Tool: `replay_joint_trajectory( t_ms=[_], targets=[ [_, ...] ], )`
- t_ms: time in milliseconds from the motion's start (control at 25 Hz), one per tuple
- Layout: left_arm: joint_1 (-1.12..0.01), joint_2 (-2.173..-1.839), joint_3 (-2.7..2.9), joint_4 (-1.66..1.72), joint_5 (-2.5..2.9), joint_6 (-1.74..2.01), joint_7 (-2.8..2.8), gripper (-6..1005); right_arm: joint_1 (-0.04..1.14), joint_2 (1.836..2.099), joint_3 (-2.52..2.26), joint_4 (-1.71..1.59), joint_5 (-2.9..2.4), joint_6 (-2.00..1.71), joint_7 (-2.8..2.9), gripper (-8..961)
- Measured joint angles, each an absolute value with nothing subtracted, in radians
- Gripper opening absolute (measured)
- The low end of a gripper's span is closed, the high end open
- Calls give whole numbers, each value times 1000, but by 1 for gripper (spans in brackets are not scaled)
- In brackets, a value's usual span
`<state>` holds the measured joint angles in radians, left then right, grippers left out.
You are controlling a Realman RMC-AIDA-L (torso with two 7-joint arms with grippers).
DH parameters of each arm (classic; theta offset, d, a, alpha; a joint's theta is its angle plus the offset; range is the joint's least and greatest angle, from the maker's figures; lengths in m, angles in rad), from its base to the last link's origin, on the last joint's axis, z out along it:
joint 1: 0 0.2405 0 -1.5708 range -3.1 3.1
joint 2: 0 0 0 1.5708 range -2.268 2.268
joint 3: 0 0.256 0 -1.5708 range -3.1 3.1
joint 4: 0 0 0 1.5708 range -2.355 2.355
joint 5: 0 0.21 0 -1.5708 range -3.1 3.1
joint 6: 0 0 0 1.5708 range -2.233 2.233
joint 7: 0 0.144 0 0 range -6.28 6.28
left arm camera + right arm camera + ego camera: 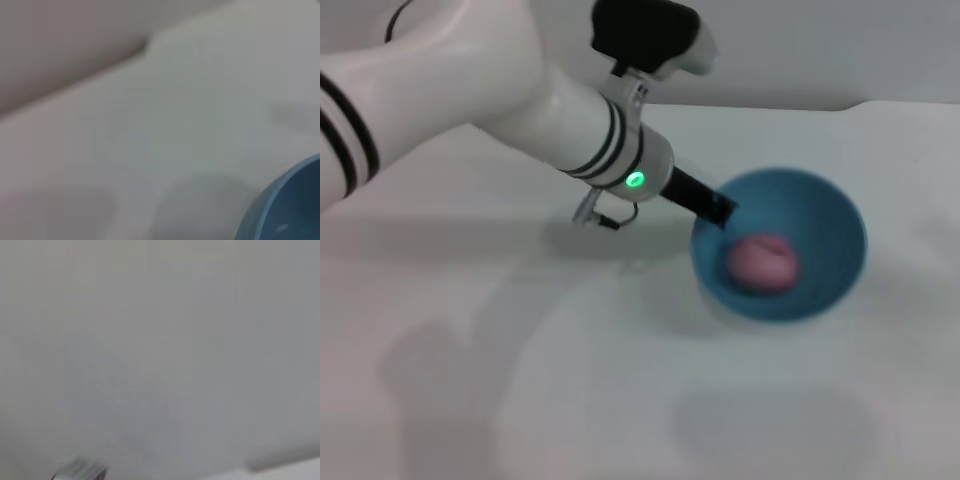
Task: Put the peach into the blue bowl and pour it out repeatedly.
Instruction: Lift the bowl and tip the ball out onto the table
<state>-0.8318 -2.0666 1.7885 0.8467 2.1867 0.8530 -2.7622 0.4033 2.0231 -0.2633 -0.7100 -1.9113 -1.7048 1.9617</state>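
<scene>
the blue bowl is tilted, its opening facing the near side and upward, at the right of the white surface. the peach lies inside it on the lower inner wall. the left tool meets the bowl's left rim, clamped on it as far as can be seen. no labels or writing are readable. the right tool is out of view.

Left arm is extended from upper left; left claw is clamped on the blue bowl rim.
</scene>
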Motion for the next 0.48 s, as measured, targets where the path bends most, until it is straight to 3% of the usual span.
replay_joint_trajectory(
  t_ms=[240, 480],
  targets=[
    [-769, -2069, 1801, 840, 2179, 591, -2739, -1, 316, 2038, -144, -646, -1900, -1661, 1938, 591],
    [-722, -2070, 1916, 839, 2175, 315, -2737, -1, 270, 2032, -132, -569, -1912, -1606, 1935, 591]
  ],
)
